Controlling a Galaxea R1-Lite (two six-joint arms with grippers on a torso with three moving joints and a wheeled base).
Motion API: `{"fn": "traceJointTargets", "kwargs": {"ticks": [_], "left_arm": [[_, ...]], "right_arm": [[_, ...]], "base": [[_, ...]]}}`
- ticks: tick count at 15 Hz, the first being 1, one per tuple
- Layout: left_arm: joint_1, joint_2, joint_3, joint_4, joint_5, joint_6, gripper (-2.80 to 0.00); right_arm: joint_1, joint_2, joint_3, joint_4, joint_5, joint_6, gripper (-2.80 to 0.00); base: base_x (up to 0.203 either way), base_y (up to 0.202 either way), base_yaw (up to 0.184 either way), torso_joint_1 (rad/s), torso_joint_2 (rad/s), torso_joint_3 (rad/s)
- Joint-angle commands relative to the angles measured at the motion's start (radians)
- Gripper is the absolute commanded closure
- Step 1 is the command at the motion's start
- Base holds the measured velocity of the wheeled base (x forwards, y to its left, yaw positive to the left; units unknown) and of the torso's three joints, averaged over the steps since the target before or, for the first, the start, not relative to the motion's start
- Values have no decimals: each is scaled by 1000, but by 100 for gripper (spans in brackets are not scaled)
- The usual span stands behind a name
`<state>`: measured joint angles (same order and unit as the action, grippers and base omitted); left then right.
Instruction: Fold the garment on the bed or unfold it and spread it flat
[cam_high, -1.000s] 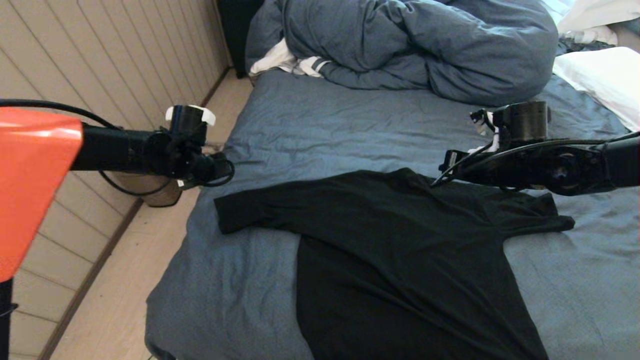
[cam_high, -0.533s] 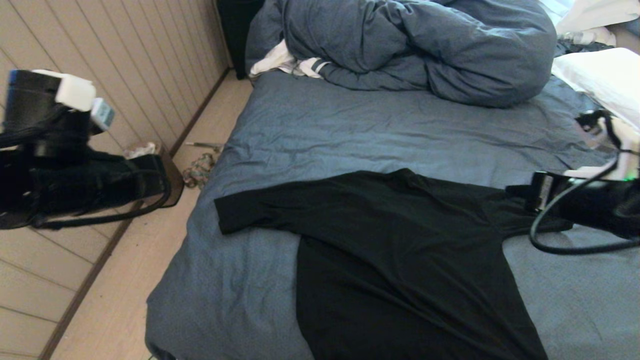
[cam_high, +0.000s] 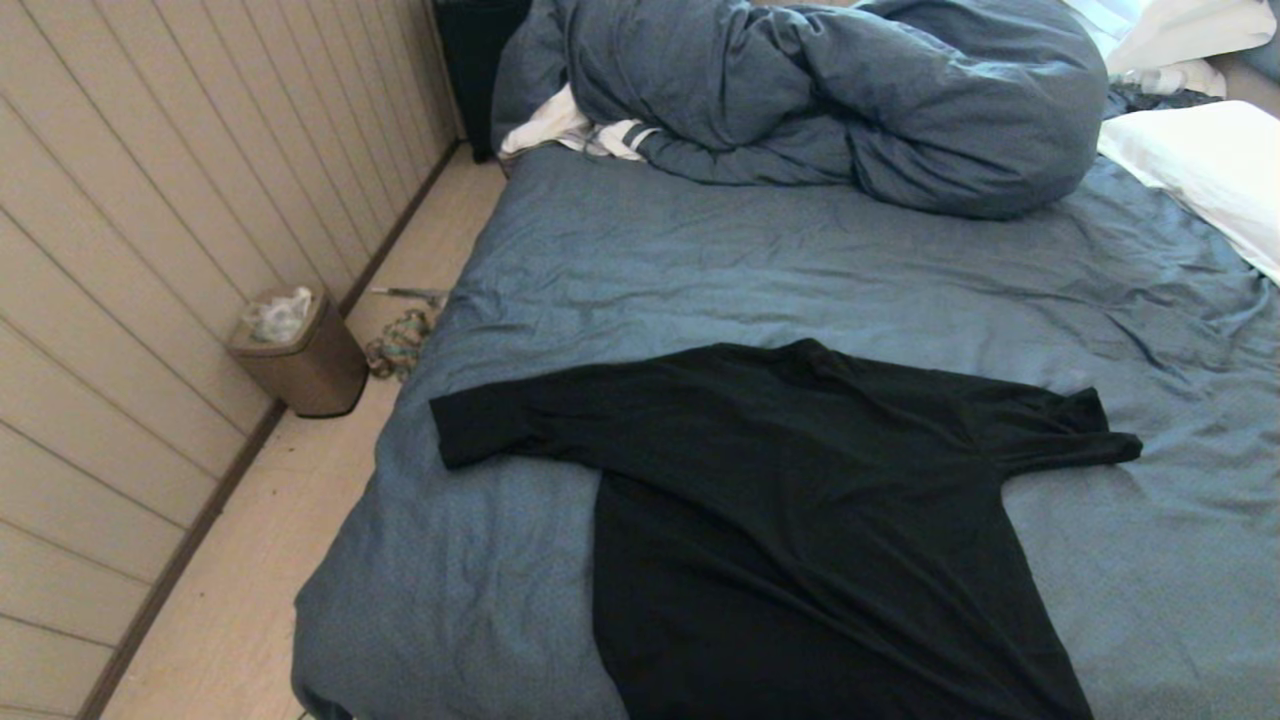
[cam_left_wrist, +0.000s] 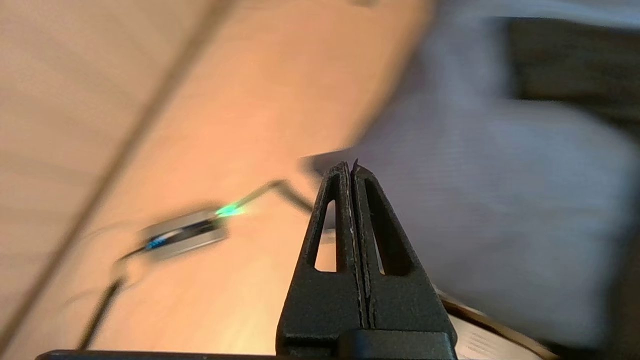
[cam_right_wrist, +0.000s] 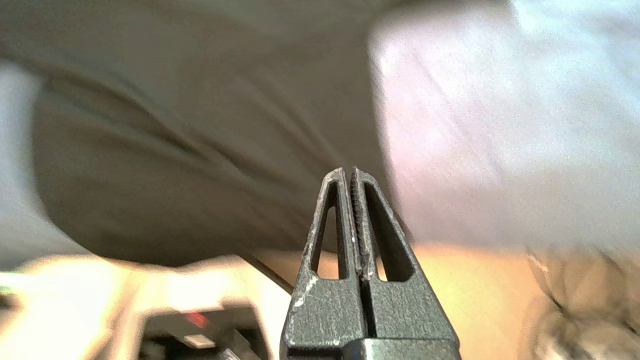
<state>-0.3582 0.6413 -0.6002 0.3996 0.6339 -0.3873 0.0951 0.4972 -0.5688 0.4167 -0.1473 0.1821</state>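
Observation:
The garment (cam_high: 800, 500), a plain black T-shirt, lies flat on the bed (cam_high: 700, 270), both sleeves out to the sides, its lower part running past the near edge of the head view. Neither arm shows in the head view. In the left wrist view my left gripper (cam_left_wrist: 350, 167) is shut and empty, over wooden floor beside the bed's sheet (cam_left_wrist: 500, 200). My right gripper (cam_right_wrist: 350, 172) is shut and empty in the right wrist view, in front of hanging dark fabric (cam_right_wrist: 175, 150) and pale sheet; nothing is held.
A bunched blue duvet (cam_high: 820, 90) and a white striped cloth (cam_high: 570, 125) lie at the bed's far end, a white pillow (cam_high: 1200, 170) at the far right. A small brown bin (cam_high: 300, 350) stands on the floor by the panelled wall, left of the bed.
Both arms, which were raised over the bed's left and right sides a second ago, have drawn back out of the head view. The T-shirt has not moved.

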Motion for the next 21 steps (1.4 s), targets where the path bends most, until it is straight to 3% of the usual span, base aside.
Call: {"fn": "traceJointTargets", "kwargs": {"ticks": [1, 3, 6, 8, 10, 12, 15, 19, 20, 21], "left_arm": [[86, -194, 41, 47, 5, 28, 0], [119, -296, 115, 64, -34, 77, 0], [159, -364, 262, 33, -180, 149, 0], [163, -367, 365, -100, -224, 181, 0], [165, -368, 448, -303, -233, 287, 0], [180, -368, 521, -393, -229, 356, 0], [301, -387, 538, -403, -246, 397, 0], [355, -621, 518, -281, -406, 453, 0], [359, -642, 510, -241, -488, 461, 0], [361, -643, 505, -222, -513, 464, 0]], "right_arm": [[-48, -214, 72, 55, -8, -27, 0], [-103, -290, 178, 74, -8, -58, 0], [-102, -464, 298, 12, 54, -68, 0], [-99, -494, 382, -40, 88, -89, 0], [-98, -493, 392, -70, 97, -109, 0], [-98, -493, 406, -70, 91, -156, 0], [-98, -493, 415, -72, 92, -199, 0], [-100, -493, 423, -91, 76, -189, 0], [-100, -493, 449, -131, 85, -190, 0], [-99, -493, 492, -228, 109, -198, 0]], "base": [[0, 0, 0, 0, 0, 0], [0, 0, 0, 0, 0, 0], [0, 0, 0, 0, 0, 0], [0, 0, 0, 0, 0, 0], [0, 0, 0, 0, 0, 0], [0, 0, 0, 0, 0, 0], [0, 0, 0, 0, 0, 0], [0, 0, 0, 0, 0, 0], [0, 0, 0, 0, 0, 0], [0, 0, 0, 0, 0, 0]]}}
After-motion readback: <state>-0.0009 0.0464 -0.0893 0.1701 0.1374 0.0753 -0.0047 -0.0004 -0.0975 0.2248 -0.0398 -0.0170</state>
